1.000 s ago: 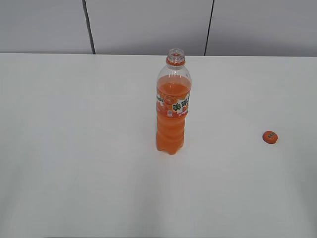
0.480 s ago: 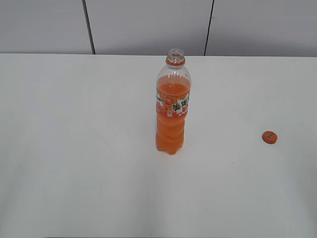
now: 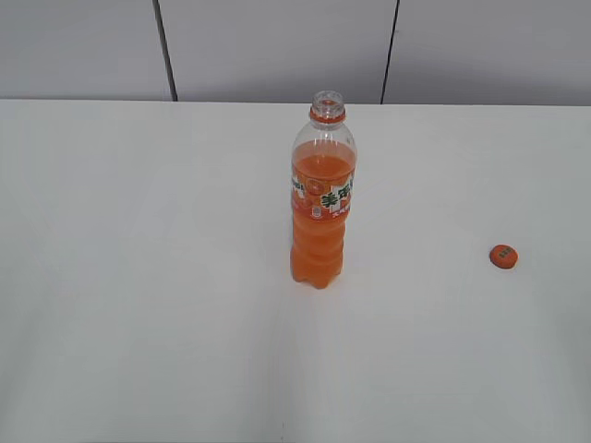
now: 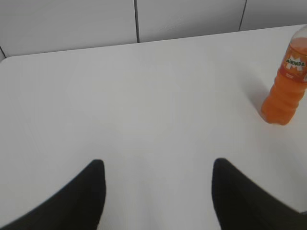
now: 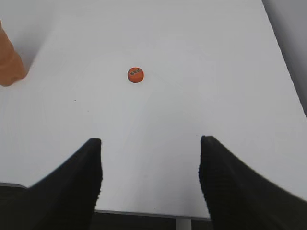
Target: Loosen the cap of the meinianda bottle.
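Observation:
The meinianda bottle (image 3: 321,198) stands upright mid-table, its mouth open and uncapped, with orange soda and an orange neck ring. It also shows at the right edge of the left wrist view (image 4: 288,81) and its base at the left edge of the right wrist view (image 5: 8,62). The small orange cap (image 3: 503,257) lies flat on the table far right of the bottle, and shows in the right wrist view (image 5: 135,74). My left gripper (image 4: 158,167) is open and empty over bare table. My right gripper (image 5: 149,143) is open and empty near the table's front edge, well short of the cap.
The white table (image 3: 148,277) meets a grey panelled wall (image 3: 277,46) at the back. The table's front edge (image 5: 144,212) and right edge (image 5: 283,62) show in the right wrist view. No arm appears in the exterior view.

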Motion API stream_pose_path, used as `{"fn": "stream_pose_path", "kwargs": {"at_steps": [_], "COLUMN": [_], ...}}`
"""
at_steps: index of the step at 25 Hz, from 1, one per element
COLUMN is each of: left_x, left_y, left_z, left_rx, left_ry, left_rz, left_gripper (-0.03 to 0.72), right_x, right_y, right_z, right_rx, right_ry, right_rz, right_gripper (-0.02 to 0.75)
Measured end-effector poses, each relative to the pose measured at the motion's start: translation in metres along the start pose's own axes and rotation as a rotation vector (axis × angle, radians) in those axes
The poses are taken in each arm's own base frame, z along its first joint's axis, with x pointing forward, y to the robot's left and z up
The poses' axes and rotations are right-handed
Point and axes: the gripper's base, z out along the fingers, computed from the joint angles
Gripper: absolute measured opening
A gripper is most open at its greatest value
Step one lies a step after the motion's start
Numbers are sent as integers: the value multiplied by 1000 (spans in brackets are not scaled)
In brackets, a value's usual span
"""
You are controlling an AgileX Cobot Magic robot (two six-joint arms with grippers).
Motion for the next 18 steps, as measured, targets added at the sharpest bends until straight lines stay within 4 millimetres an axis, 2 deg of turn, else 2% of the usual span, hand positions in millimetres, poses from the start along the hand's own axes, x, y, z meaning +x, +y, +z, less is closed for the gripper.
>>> {"fn": "stream_pose_path", "kwargs": {"at_steps": [18], "left_x": [0], "left_y": [0], "left_z": [0], "left_rx": [0], "left_ry": [0], "left_rz": [0], "left_gripper": [436], "right_x": [0], "right_y": [0], "right_z": [0], "right_rx": [3], "right_ry": [0], "right_rz": [0], "right_gripper": [480]}}
